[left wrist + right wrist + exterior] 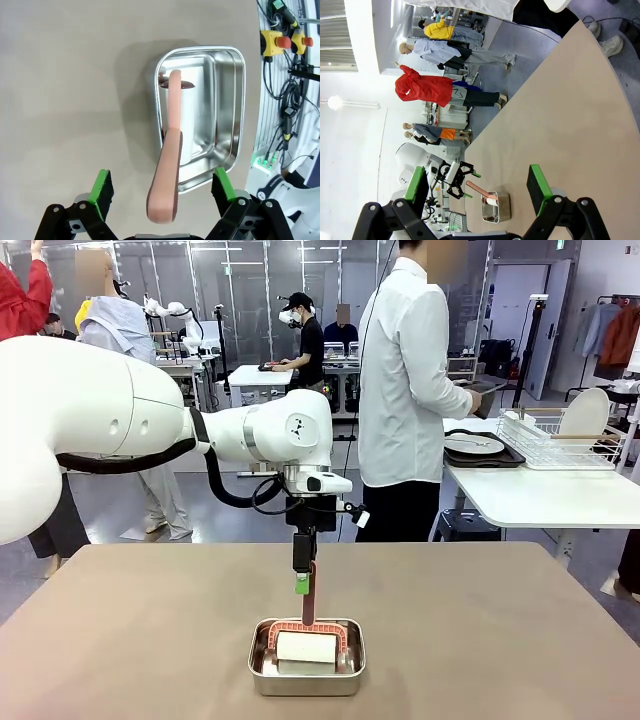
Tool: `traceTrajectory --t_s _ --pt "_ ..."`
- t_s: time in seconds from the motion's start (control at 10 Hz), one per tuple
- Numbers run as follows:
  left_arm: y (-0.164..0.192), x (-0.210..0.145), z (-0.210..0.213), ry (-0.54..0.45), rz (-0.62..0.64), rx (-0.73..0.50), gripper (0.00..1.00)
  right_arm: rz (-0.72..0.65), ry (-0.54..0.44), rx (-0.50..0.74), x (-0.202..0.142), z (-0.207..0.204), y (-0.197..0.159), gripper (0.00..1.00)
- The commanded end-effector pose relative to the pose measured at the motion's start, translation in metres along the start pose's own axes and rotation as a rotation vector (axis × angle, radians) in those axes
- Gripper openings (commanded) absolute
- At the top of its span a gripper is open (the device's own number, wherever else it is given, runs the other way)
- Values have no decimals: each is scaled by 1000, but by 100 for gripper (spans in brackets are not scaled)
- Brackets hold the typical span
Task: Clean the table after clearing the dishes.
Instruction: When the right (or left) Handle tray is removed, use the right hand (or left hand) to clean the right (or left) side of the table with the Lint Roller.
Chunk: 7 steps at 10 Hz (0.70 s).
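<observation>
Handle first: the roller's red handle (309, 602) leans up out of the steel pan (307, 685), and that is why your left pincer (303, 580) hangs straight above the pan, fingers pointing down. Along the wrist you see its green pads (102, 186) standing wide, one on either side of the handle and neither touching it, so nothing is gripped yet. The white roller (307, 647) lies flat in the pan, probably parked there to keep it off the table (500, 640).

Your right pincer (476, 182) is wide and empty too. It is held high and well back from the pan, and I judge that it is leaving the left arm room.

The table under the pan is a smooth, matte taupe-brown top, bare all round the pan. You can't make out any crumbs or stains from here. A dark tray (512, 460) carrying a plate sits on the white side table (540, 495), far beyond the pan and to its right, beside the person in the white shirt (405, 390). So clearing looks finished and wiping is what remains.
</observation>
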<state>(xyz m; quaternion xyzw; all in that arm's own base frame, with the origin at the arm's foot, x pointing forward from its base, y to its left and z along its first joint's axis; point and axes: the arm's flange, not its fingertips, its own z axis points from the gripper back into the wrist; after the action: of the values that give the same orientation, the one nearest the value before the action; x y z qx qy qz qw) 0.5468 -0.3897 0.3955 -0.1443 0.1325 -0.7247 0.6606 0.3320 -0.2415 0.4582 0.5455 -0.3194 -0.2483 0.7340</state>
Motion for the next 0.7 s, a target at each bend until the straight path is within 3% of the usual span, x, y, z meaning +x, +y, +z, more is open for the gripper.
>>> traceTrajectory --t_s 0.0,0.2,0.3,0.4,0.5,0.6 --pt "-10 0 -5 3 13 13 100 -5 0 7 0 2 4 100" --pt "-9 -1 -8 3 20 -1 100 -5 0 7 0 2 4 100" --pt "-10 0 -7 2 20 4 86 -5 0 7 0 2 4 100" --pt "-10 1 -7 -5 14 2 86 -5 0 7 0 2 4 100" --pt "-9 3 -8 -15 15 -7 72 -5 0 7 0 2 4 100" --pt "-8 4 -10 -18 7 -19 73 -5 0 7 0 2 4 100"
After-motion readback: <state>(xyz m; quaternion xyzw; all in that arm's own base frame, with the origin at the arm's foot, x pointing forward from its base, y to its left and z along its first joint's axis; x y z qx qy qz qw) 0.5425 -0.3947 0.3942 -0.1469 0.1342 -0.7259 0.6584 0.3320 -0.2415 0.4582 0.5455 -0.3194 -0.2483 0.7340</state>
